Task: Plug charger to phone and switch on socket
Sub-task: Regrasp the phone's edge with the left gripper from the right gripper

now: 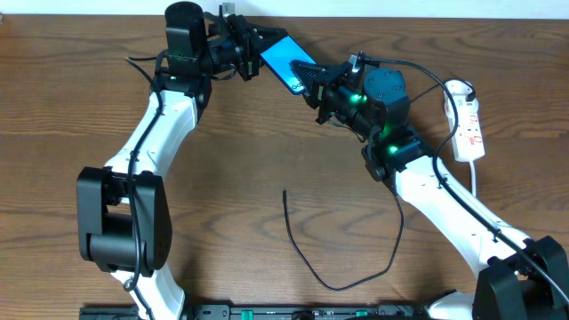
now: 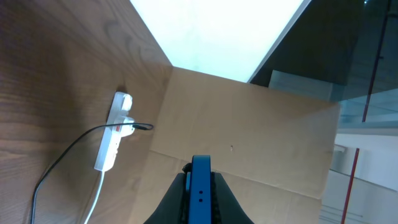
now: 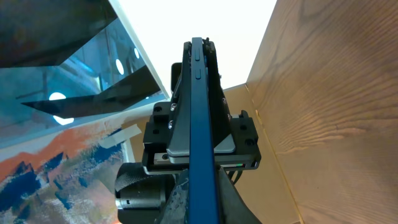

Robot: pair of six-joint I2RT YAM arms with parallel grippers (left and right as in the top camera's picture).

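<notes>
While the left claw (image 1: 257, 53) clamps one end of the phone (image 1: 284, 56), the handset hangs tilted above the tabletop (image 1: 231, 196), probably shared between the arms so its grip can be reset and the port end freed. Below it the charger (image 1: 298, 249) lies loose on the wood, well apart from the phone and held by nothing. The right claw (image 1: 312, 82) is closed on the phone's other end. Far right sits the socket (image 1: 468, 120). Fingers cover both phone ends, so the port is hidden; the switches are too small to read, and the charger's far end vanishes behind the right arm.
</notes>
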